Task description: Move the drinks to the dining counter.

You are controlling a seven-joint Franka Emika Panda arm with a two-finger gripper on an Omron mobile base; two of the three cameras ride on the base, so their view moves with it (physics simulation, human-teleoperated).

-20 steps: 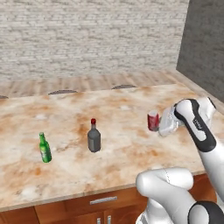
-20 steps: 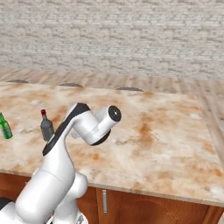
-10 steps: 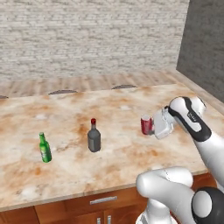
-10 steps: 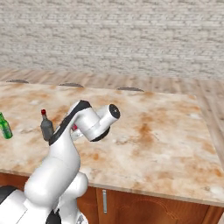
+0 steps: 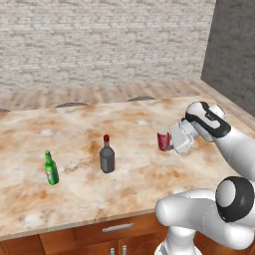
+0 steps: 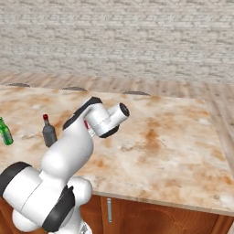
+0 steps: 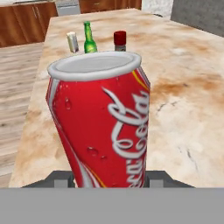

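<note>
Bench (image 5: 74, 199) is the marbled dining counter; 3 drinks upright on or above it. Landmark: dark-grey bottle (image 5: 106, 155). Green bottle (image 5: 50, 169) to its left, red can (image 5: 163, 140) to its right, long axis vertical, base well above the surface. Claw (image 5: 172, 141) is clamped around the can from its right side. White carton (image 7: 72, 42) sits beyond the bottles in the hand view.

**Occlusions and cut-offs**

Hand view: red can (image 7: 103, 122) hides the lower body of the dark bottle (image 7: 119, 40) and the base of the green bottle (image 7: 89, 39); the can's own base is cut off. Right base view: arm covers all but a red sliver of the can. White carton (image 7: 72, 42) too small to read.
</note>
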